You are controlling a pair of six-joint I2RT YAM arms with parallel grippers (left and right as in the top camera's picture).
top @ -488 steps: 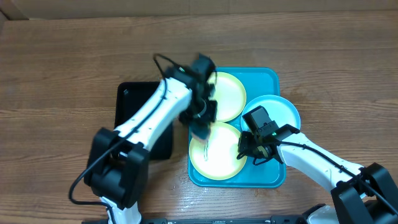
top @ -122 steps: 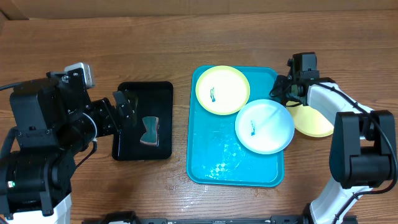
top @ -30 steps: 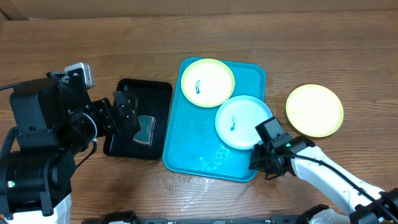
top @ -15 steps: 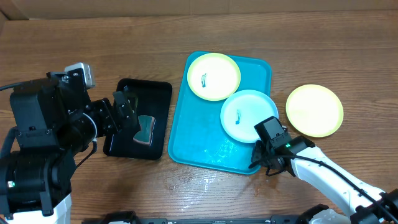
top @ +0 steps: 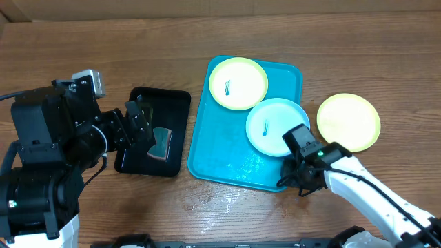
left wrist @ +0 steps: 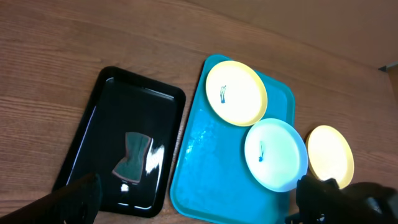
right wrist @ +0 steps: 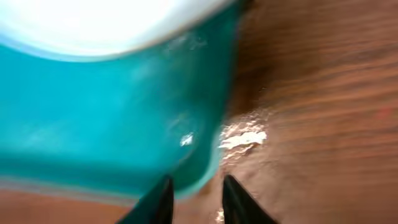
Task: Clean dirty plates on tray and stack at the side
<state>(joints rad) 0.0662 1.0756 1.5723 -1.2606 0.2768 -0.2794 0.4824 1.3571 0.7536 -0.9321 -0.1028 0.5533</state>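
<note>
Tray (top: 220, 151) slid right; right claw (right wrist: 198, 182) parted astride its corner, left claw (top: 139, 122) spread wide

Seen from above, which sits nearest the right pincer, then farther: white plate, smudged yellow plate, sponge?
1. White plate, just beyond the right pincer, on the blue tray.
2. Smudged yellow plate, tray's far corner.
3. Sponge, far left, in the black tray.

No readable text, label, brand, number or sign is showing anywhere: none on the turquoise tray (top: 224, 162), the plates (top: 238, 83) or the black tray (top: 148, 103). The dark teal marks on two plates are forming no legible characters.
</note>
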